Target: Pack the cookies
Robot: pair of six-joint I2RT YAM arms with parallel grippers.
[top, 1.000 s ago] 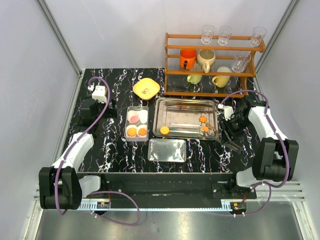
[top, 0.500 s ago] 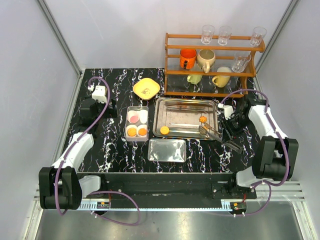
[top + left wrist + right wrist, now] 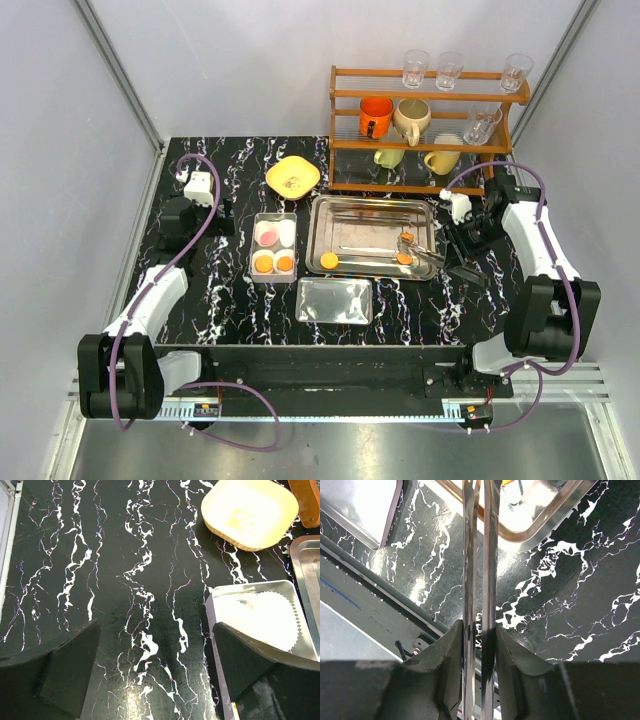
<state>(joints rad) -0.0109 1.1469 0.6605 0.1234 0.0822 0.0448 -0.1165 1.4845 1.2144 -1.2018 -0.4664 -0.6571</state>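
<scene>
1. The right pincer [image 3: 480,645] is clamped on the handle end of the metal tongs [image 3: 474,555]. It has squeezed in over the last second, and the two blades now run almost together.
2. The tong tips reach in over the right rim of the steel tray [image 3: 350,225]. They sit by the two right-hand cookies, farther in than a second ago, when they hung at the near-right one. Whether they pinch a cookie, I cannot tell.
3. The right arm has shifted a little, so its wrist is now closer to the wooden rack [image 3: 430,130].
4. Three orange cookies [image 3: 329,260] lie in the tray, one near left and two at the right. The near-right one was covered by the tongs half a second ago and shows again.
5. Left of the tray, nothing has changed in the container [image 3: 275,216]. It holds a pink cookie [image 3: 266,233] far left, a white paper cup [image 3: 265,617] beside it, and two orange cookies in the near half.
6. The left pincer [image 3: 155,626] gapes wide over bare counter [image 3: 215,290], left of the container, and hasn't budged.
7. The lid [image 3: 335,300] near the tray and the yellow bowl [image 3: 293,177] beyond it are both where they were.
</scene>
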